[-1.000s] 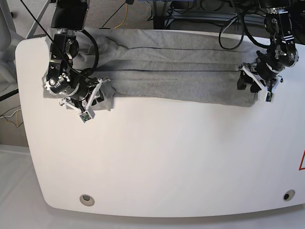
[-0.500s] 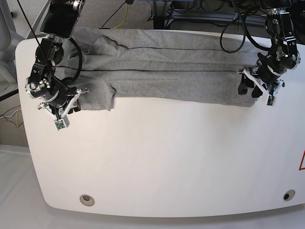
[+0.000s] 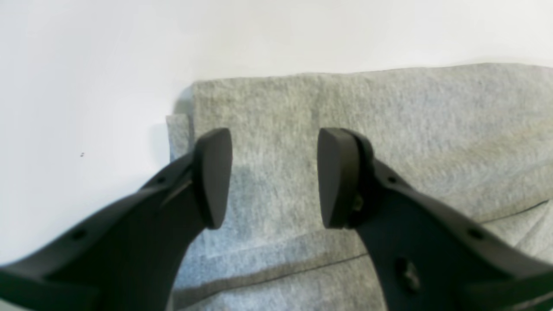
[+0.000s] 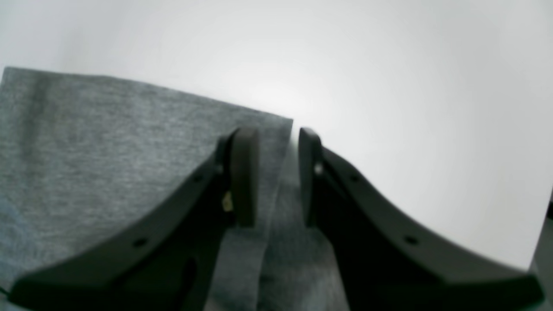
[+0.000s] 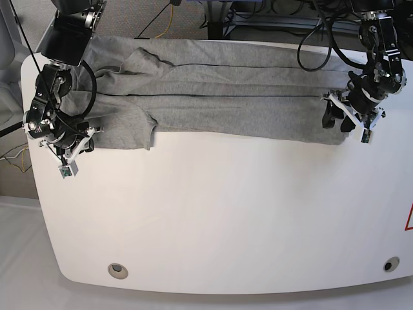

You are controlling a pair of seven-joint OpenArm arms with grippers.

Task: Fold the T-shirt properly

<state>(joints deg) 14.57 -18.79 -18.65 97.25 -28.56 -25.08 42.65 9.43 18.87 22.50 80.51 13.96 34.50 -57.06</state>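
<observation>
The heather-grey T-shirt [image 5: 226, 97] lies folded into a long strip across the back of the white table [image 5: 226, 213], plain side up. My left gripper [image 5: 337, 120] hovers at the strip's right end. In the left wrist view the left gripper [image 3: 274, 177] is open, its fingers [image 3: 214, 177] spread over the T-shirt's [image 3: 389, 129] near corner. My right gripper [image 5: 86, 137] is at the strip's left end. In the right wrist view the right gripper [image 4: 276, 172] stands open by a narrow gap, straddling the T-shirt's [image 4: 108, 142] side edge.
The table's rounded front edge has two round holes, one at the left [image 5: 117, 270] and one at the right [image 5: 391, 264]. Cables [image 5: 316, 39] and carpet lie behind the table. A red mark [image 5: 409, 219] shows at the right border.
My right arm has swept left along the shirt's near edge, from beside the sleeve fold to the strip's left end. The left arm has hardly moved.
</observation>
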